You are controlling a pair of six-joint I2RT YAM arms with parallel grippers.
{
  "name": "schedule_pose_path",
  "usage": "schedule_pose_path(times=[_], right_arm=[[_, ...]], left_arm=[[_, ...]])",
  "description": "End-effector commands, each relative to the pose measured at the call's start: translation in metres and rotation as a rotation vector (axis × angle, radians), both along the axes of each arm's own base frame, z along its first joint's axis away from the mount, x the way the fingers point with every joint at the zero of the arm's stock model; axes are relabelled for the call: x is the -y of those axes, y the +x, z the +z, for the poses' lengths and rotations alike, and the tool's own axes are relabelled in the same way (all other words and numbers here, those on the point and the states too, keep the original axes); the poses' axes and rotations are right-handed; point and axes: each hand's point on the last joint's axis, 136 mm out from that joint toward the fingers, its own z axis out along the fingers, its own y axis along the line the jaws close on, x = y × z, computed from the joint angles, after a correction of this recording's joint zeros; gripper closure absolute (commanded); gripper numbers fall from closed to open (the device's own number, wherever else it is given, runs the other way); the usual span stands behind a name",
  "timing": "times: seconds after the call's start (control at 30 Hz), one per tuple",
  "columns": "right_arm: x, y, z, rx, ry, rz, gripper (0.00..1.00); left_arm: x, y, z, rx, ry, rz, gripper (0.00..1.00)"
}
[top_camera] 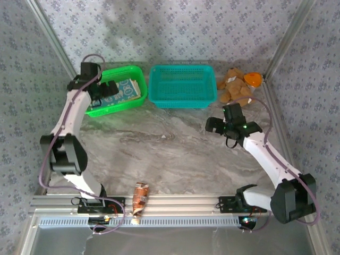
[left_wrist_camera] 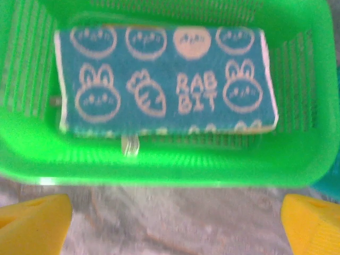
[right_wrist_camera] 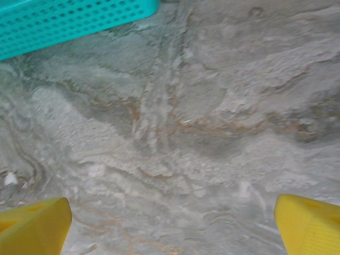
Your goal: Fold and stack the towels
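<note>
Hovering left gripper [left_wrist_camera: 170, 226]: yellow fingertips flung wide at the bottom corners of the wrist view, nothing between them, nothing held.
Towel from that claw: teal towel [left_wrist_camera: 164, 79] dead ahead at 12 o'clock, folded flat inside the green basket [left_wrist_camera: 159, 172], well clear of the fingers.
Long axis: runs 9 to 3 across the wrist view, in line with the two fingertips. By my read, a re-grip from here would close along the towel's length.
Under it: pale edges peek out at the rim; can't tell whether more towels lie beneath.
Right gripper [right_wrist_camera: 170, 226]: spread wide too, empty, over bare table [top_camera: 175, 154], with the teal basket [right_wrist_camera: 64, 21] at its 11 o'clock.
Nearer arm: the left, easily; the right sits well apart, out at 4 o'clock from the green basket.
Far corner: teddy bear [top_camera: 234, 87] at 1 o'clock on the table, an orange thing [top_camera: 253, 79] against it. Towel or not, can't say.
Watch for: the basket's near wall lies between claw and towel.
</note>
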Motion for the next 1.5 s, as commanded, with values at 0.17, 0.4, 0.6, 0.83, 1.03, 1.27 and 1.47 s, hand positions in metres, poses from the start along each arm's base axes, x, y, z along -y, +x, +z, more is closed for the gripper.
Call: schedule_pose_path(times=[0.17,0.4,0.6,0.83,1.03,1.27,1.47], right_arm=[[0.052,0.006,0.009,0.211,-0.204,-0.091,0.00],[0.083,0.021,-0.003,0.335,-0.344,-0.147,0.00],[0.097,0.038,-0.022,0.397,-0.457,-0.140,0.00],[0.099,0.060,-0.039,0.496,-0.452,-0.119,0.00],[0.089,0.070,-0.046,0.559,-0.469,-0.011,0.00],[0.088,0.066,-0.060,0.639,-0.353,0.041,0.00],[0.099,0.078,-0.070,0.517,-0.342,0.001,0.00]], left_arm=[[-0.018,-0.084,-0.014,0.103,0.069,0.186,0.00],[-0.059,-0.137,-0.044,0.227,0.204,0.355,0.00],[-0.091,-0.142,-0.071,0.204,0.460,0.410,0.00],[-0.086,-0.103,-0.108,0.250,0.559,0.252,0.00],[-0.071,-0.063,-0.104,0.415,0.465,0.170,0.00],[-0.039,-0.049,-0.123,0.491,0.373,-0.040,0.00],[-0.044,-0.050,-0.131,0.476,0.355,-0.031,0.00]])
